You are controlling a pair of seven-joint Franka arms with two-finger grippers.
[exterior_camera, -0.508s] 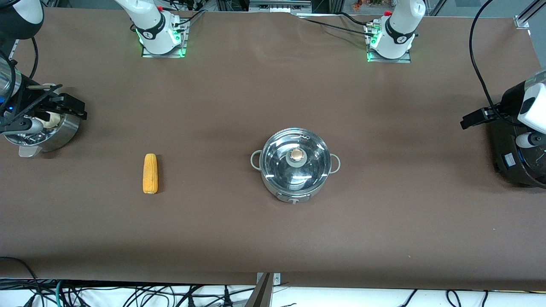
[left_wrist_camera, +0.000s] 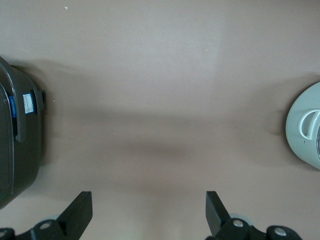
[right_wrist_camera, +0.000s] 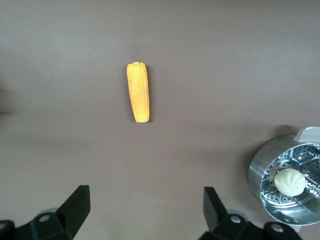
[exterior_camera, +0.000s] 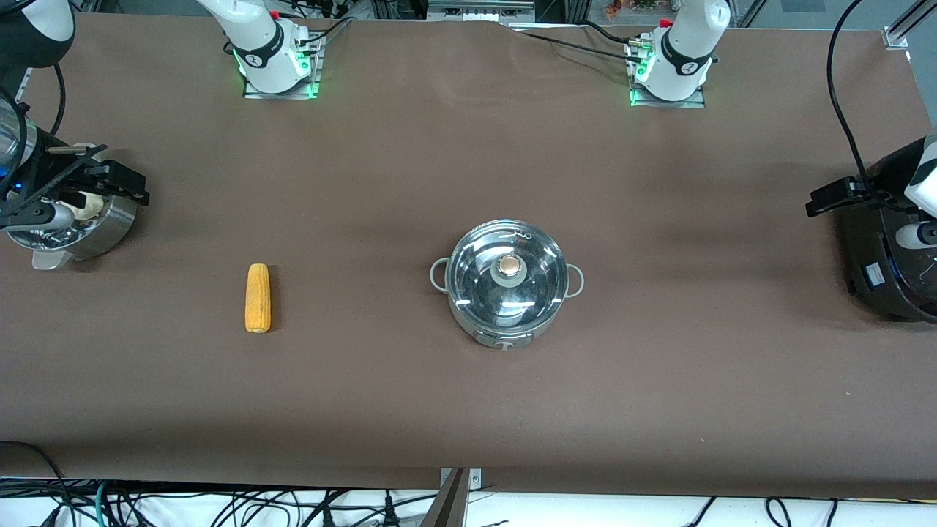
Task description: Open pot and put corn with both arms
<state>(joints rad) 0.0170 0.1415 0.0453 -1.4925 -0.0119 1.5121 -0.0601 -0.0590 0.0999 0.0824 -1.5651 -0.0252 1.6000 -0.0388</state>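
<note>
The shiny steel pot stands mid-table with its glass lid on and the tan knob at the lid's centre. Its pale side with a loop handle shows in the left wrist view. The yellow-orange corn lies on the brown table toward the right arm's end, also seen as the corn. My right gripper hangs open over the steamer bowl, empty. My left gripper hangs open beside the black cooker, empty.
A perforated steel steamer bowl with a white bun sits at the right arm's end. A large black cooker sits at the left arm's end, also visible as the cooker. Brown table stretches between corn and pot.
My left gripper has drawn back slightly toward the black cooker, away from the pot. The right arm, pot and corn have not moved.
</note>
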